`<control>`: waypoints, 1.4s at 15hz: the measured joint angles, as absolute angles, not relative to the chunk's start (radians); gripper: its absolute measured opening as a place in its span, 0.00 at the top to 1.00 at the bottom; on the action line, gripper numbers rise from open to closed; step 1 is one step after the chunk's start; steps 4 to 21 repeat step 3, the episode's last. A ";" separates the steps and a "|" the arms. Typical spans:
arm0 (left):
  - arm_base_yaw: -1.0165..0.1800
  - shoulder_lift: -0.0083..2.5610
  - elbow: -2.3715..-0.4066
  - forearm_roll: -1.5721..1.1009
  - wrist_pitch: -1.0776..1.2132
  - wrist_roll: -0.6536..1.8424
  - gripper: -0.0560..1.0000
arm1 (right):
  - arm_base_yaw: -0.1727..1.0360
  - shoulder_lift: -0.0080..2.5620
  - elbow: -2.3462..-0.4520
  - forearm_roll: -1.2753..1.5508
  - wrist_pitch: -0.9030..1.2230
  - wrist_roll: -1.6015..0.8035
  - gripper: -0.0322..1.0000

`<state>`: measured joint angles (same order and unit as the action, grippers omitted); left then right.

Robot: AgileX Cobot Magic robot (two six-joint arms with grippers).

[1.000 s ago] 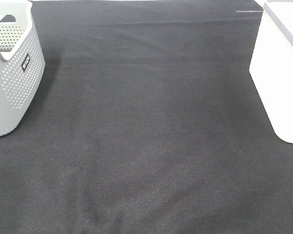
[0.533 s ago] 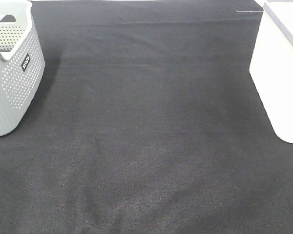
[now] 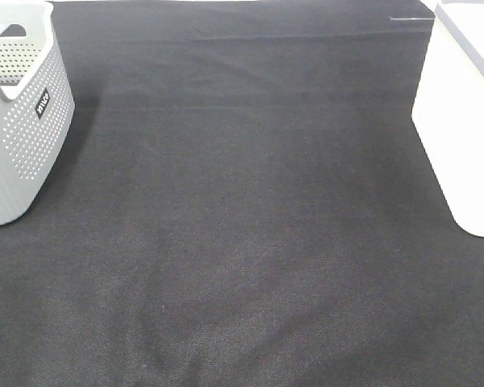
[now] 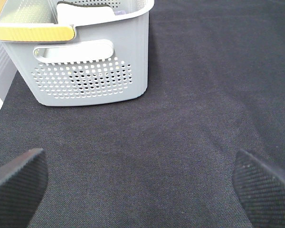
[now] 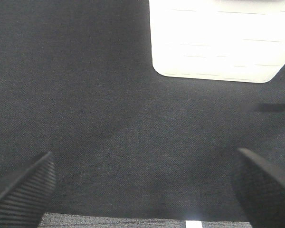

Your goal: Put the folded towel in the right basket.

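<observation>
No folded towel shows on the black table cloth (image 3: 250, 201). The right basket (image 3: 464, 113) is white and smooth-walled, at the right edge; it also shows in the right wrist view (image 5: 218, 38). My left gripper (image 4: 140, 190) is open and empty, well above the cloth, a short way in front of the grey perforated basket (image 4: 90, 71). A white item (image 4: 80, 12) lies inside that basket; I cannot tell whether it is the towel. My right gripper (image 5: 142, 194) is open and empty over bare cloth, in front of the white basket. Neither gripper shows in the exterior view.
The grey perforated basket (image 3: 20, 121) stands at the left edge of the table. A yellow band (image 4: 33, 32) runs along its near rim in the left wrist view. The cloth's front edge (image 5: 133, 219) shows in the right wrist view.
</observation>
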<state>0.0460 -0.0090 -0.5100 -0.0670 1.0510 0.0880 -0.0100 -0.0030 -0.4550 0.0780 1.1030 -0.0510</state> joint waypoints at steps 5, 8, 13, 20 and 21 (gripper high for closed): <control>0.046 -0.009 -0.510 -0.067 1.051 0.088 0.01 | -0.010 -0.003 -0.455 0.078 1.103 -0.051 0.04; 0.046 -0.009 -0.510 -0.067 1.051 0.088 0.01 | -0.010 -0.003 -0.455 0.078 1.103 -0.051 0.04; 0.046 -0.009 -0.510 -0.067 1.051 0.088 0.01 | -0.010 -0.003 -0.455 0.078 1.103 -0.051 0.04; 0.046 -0.009 -0.510 -0.067 1.051 0.088 0.01 | -0.010 -0.003 -0.455 0.078 1.103 -0.051 0.04; 0.046 -0.009 -0.510 -0.067 1.051 0.088 0.01 | -0.010 -0.003 -0.455 0.078 1.103 -0.051 0.04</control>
